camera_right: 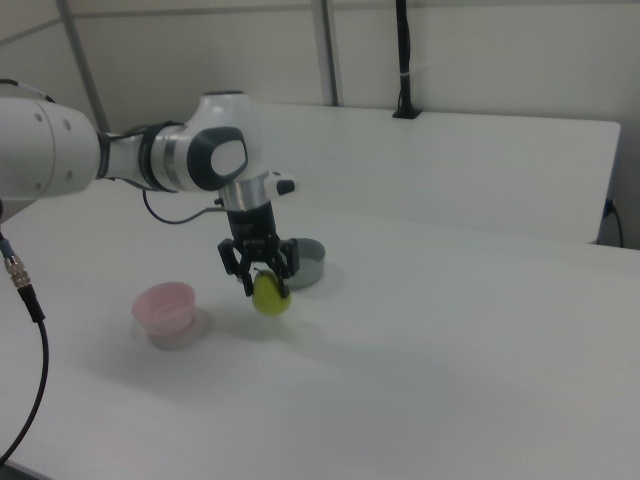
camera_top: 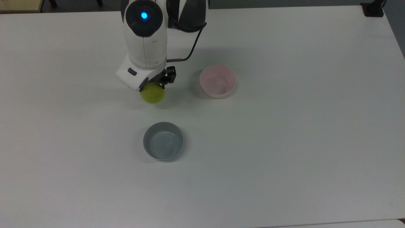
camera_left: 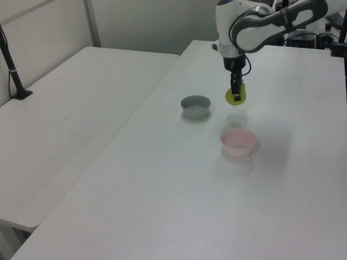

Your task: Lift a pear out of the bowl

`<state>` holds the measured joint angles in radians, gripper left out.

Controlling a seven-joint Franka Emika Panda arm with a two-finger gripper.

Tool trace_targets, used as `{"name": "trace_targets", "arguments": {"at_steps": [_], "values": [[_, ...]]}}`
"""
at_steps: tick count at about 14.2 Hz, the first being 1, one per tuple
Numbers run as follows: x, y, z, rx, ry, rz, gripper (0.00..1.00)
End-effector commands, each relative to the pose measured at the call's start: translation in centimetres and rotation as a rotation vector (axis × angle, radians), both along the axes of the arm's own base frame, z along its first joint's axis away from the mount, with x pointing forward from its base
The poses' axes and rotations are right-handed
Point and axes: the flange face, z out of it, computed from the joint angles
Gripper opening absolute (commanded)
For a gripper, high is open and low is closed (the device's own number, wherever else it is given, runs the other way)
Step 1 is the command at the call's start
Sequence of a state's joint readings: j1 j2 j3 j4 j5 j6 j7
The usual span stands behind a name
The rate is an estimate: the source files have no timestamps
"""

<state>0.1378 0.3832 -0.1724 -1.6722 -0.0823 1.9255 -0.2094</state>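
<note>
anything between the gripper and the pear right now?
No. The gripper is shut on the pear, holding it above the table, left of the pink bowl and up-left of the grey bowl in the top view.

- A lab or test room: a white robot arm [camera_right: 150, 155] works over plain white tables [camera_left: 162, 189]
- Partition walls [camera_right: 480, 60] behind; black camera stand [camera_left: 13, 73] on the far table

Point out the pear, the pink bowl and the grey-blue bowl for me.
pear [camera_top: 152, 94], top view, on its rounded yellow-green body below the gripper.
pink bowl [camera_top: 232, 81], top view, on its rim at the top view's right.
grey-blue bowl [camera_left: 195, 101], left view, on its rim.
</note>
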Motion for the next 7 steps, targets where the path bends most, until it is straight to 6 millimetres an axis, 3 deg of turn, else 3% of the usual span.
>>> {"name": "trace_targets", "arguments": {"at_steps": [1,4,7], "values": [[-0.4,-0.4,-2.6,-0.019,0.025,0.065,0.24],[-1.0,-0.5,-4.4,-0.037,0.059,0.090,0.34],[-1.0,-0.4,-4.8,-0.038,0.065,0.093,0.58]]}}
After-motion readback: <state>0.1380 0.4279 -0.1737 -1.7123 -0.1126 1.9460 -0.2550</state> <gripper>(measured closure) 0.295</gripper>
